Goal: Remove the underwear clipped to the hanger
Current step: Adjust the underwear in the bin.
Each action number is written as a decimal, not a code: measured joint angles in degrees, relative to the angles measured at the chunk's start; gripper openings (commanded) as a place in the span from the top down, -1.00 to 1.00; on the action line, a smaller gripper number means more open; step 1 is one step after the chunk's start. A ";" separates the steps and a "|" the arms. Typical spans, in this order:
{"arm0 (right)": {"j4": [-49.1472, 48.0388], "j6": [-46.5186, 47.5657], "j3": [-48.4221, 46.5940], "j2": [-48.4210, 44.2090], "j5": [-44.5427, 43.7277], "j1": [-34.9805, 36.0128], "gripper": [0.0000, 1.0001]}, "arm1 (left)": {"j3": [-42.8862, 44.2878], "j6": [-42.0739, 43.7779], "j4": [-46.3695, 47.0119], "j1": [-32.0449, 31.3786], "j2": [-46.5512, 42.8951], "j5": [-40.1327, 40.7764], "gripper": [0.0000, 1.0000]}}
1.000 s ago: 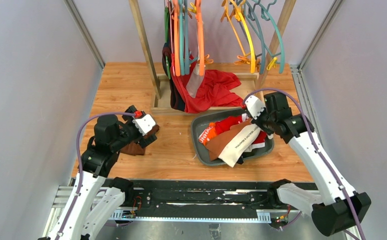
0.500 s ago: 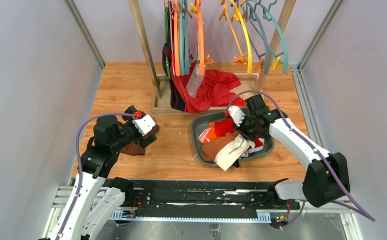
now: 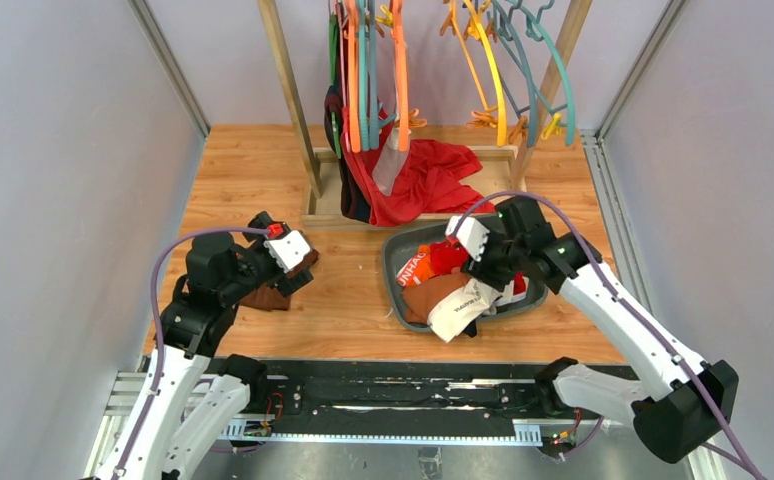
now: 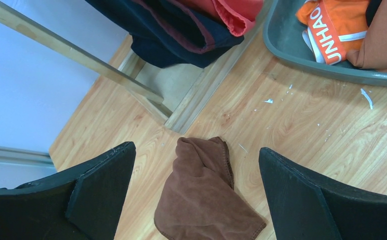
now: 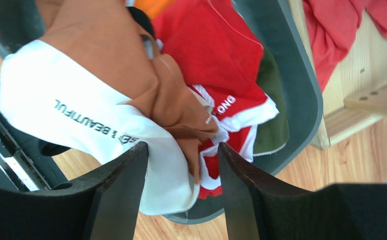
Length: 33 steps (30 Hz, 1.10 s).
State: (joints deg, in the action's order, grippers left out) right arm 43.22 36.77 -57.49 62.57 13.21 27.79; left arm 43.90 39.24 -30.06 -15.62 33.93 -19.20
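Right claw [image 3: 481, 268] has shifted from the tray's far right corner to a position over its middle. Its jaws, pressed together a second ago, now stand spread. Brown briefs [image 5: 106, 55] with a white waistband, previously stretched out under that claw, now lie bunched in the grey tray [image 3: 395, 262], with the waistband overlapping the near rim.

Right wrist view: the right claw hangs directly above the brown briefs. Brown cloth and white waistband show beneath and between its two fingers [image 5: 121, 195], with nothing pinched. Red briefs [image 5: 206, 50] with white trim lie just beyond the claw, touching the brown pair. A dark green cloth [image 5: 274, 125] lies to the claw's right, against the tray wall.

Left claw [image 4: 196, 150]: position unchanged, jaws spread wide, holding nothing. A dark brown cloth [image 4: 201, 200] lies on the desk [image 4: 306, 140] directly beneath it, in the gap between the fingers. An orange garment [image 4: 331, 25] sits in the tray corner, beyond and to the right of this claw.

Hangers [image 3: 398, 70] on the rack stand well beyond both claws. A large red cloth [image 3: 428, 180] drapes below them.
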 measured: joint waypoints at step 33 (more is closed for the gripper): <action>-15.19 -1.73 2.27 21.79 -7.19 18.38 -0.19 | 0.00 0.66 -0.02 0.00 -1.25 0.35 -0.96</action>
State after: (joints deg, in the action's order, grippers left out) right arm 28.03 35.05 -55.22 84.36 6.02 46.17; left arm 43.90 39.90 -30.09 -15.62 32.69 -18.85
